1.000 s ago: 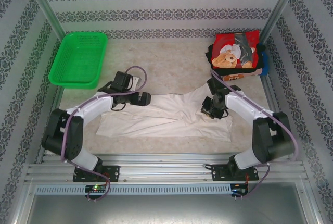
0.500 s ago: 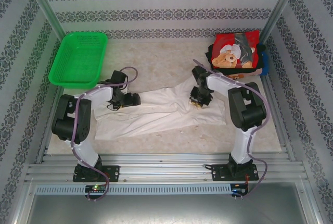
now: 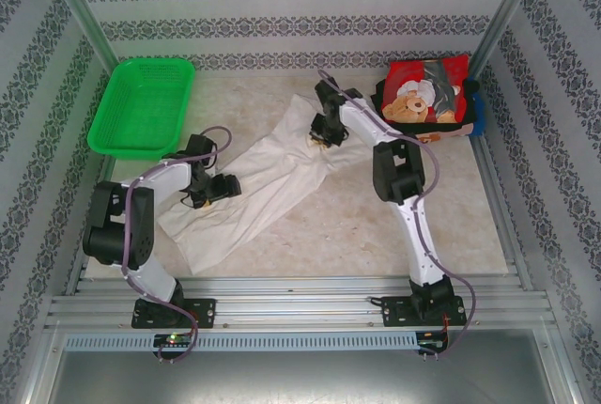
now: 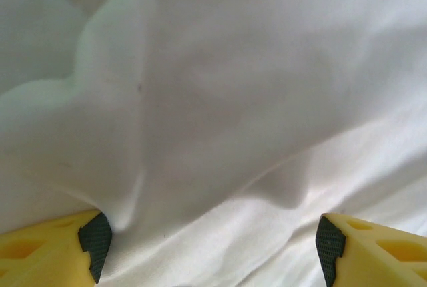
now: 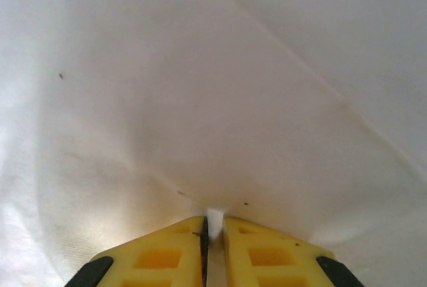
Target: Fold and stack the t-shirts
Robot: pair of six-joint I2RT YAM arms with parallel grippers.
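1. We found the right gripper [image 5: 213, 225] clamped on the shirt [image 3: 268, 174] at its 1 o'clock end, probably to stretch it flat.
2. The left gripper [image 4: 212, 240], jaws apart, sat over its 9 o'clock edge, ready to pinch.

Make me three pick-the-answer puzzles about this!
1. Where is the green basket? A) far left corner B) far right corner C) near middle
2. What colour is the top folded t-shirt? A) yellow B) purple C) red
3. What is the right tool doing? A) standing wide open B) pinching the white t-shirt C) holding the basket

Answers: 1 A, it sits far left. 2 C, red with a teddy bear. 3 B, it is shut on white cloth.
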